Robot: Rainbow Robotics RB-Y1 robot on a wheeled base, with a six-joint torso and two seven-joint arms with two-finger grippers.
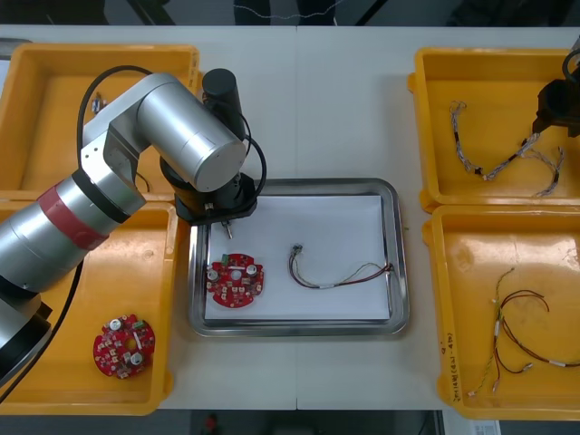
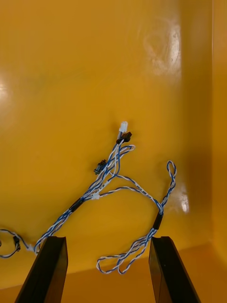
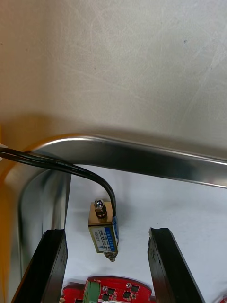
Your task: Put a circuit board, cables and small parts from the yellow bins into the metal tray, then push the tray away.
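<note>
Eyes on the left arm [image 1: 136, 149] now: fat brushed-silver cylinders, rounded at the joints, with a red band [image 1: 77, 217] edged in black ringing the lower link. A thin black cable [image 1: 118, 71] loops off its top side, and another curls beside the black cylindrical wrist [image 1: 220, 91]. The left jaws are two flat, matte black fingers [image 3: 47, 267], squared at the tips. The right jaws match, with the same black fingers [image 2: 166, 270]. The right arm's end [image 1: 555, 107] is a dark, blocky shape.

The tray [image 1: 299, 185] holds a circuit board [image 1: 236, 280] at its left end and a cable [image 1: 337, 284] toward its right, with two bins [image 1: 424, 136] at each side.
</note>
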